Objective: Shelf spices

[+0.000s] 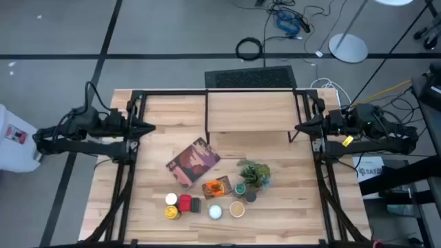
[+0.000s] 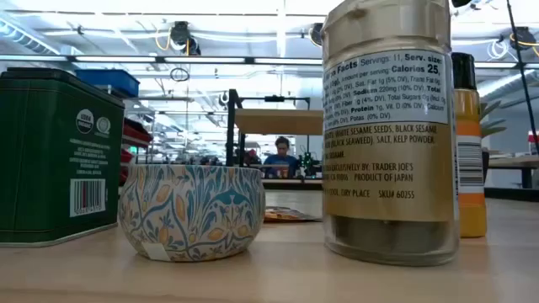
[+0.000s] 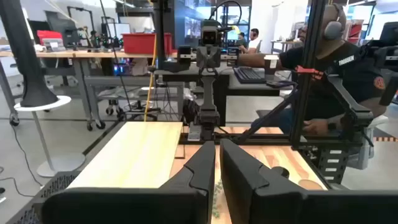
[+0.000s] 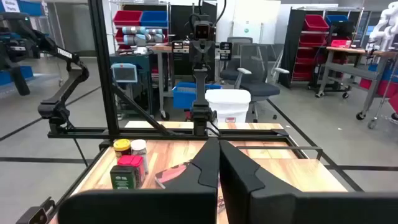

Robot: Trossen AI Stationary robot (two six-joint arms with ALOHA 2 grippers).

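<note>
Grey floor with dark lines surrounds a light-wood worktop (image 1: pixel 151 158), seen from above, and cables lie on the floor behind it.

At the left edge of the worktop the left tool (image 1: pixel 150 127) waits above the wood, its fingers pressed together and holding nothing; it points toward the middle. To its right a maroon picture book (image 1: pixel 193 162) lies flat and is turned at an angle, its long axis running from the near left to the far right.

Near the front edge the spices stand in a loose group. A yellow-topped jar (image 1: pixel 171 212) and a white-topped jar (image 1: pixel 171 199) are most to the left, with a red-topped tin (image 1: pixel 185 202) just beside them. Next come a flat orange packet (image 1: pixel 216 187), lying tilted, a white-topped tin (image 1: pixel 215 211), a tan-topped jar (image 1: pixel 237 209) and a green-topped jar (image 1: pixel 240 189). All jars stand upright, their long axis vertical. A green potted plant (image 1: pixel 255 173) is just behind them on the right.

Behind the book, at the far middle of the worktop, the shelf (image 1: pixel 249 111) lies with its long axis from left to right; no spice is on it.

At the right edge the right tool (image 1: pixel 299 127) waits, also pressed together and empty, pointing toward the middle.
</note>
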